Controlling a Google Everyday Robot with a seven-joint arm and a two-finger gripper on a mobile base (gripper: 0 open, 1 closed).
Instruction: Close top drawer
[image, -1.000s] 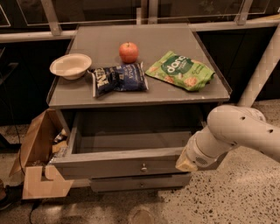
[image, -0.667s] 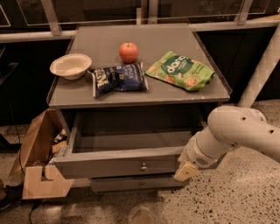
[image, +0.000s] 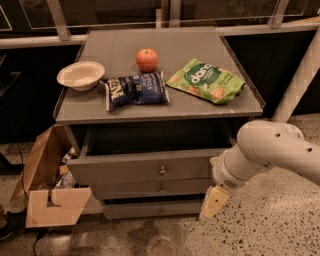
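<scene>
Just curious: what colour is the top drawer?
Grey top drawer, camera view; the hand hangs below its right end.

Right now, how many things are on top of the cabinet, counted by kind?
Bowl: 1
Apple: 1
Snack bags: 2, the blue bag and the green bag
Total: 4
The gripper hangs right of the cabinet, below the open top drawer's front corner.

top drawer (image: 130, 171) open, pincer (image: 214, 202) just below its right front corner
</scene>
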